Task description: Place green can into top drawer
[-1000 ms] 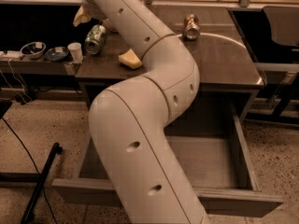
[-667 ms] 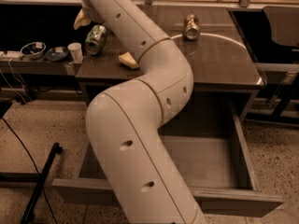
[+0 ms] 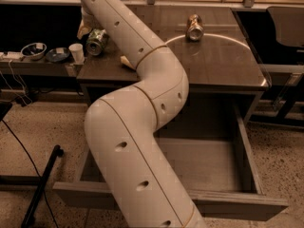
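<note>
On the tabletop's [image 3: 213, 65] far left corner, I saw the green can [image 3: 96, 42] tilted, its sides green-and-white, its silver end toward me. My gripper [image 3: 85, 25] sat just beside it; I couldn't tell its grip.

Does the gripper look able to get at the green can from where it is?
Probably yes: the gripper hangs just above-left of the green can, lying by the desktop's left edge, with nothing between them. The arm crowds the can's right side.
</note>
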Robot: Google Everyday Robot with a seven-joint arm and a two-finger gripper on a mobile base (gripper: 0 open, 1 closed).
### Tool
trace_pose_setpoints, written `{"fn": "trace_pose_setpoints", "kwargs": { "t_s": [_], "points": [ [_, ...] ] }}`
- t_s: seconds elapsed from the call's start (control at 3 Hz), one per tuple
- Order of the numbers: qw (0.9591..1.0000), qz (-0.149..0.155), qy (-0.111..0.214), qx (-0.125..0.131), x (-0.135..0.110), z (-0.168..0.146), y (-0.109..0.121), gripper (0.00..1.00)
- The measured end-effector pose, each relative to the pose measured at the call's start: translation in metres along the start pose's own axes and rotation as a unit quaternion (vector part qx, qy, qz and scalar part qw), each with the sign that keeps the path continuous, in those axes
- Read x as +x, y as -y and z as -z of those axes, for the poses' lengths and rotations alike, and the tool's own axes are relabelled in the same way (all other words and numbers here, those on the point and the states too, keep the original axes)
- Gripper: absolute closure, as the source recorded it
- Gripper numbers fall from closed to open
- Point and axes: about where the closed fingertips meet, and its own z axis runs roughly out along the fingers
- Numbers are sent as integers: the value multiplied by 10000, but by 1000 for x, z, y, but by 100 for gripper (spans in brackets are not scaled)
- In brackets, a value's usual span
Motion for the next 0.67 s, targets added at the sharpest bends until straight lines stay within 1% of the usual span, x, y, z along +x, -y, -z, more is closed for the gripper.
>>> {"fn": "trace_pose_setpoints", "kwargs": {
  "t_s": [0.33, 0.67],
  "points": [
    [9999, 14, 133, -15, -6, -13, 1, 42],
    [9996, 42, 244, 108, -11, -18, 7, 66]
  ]
}}
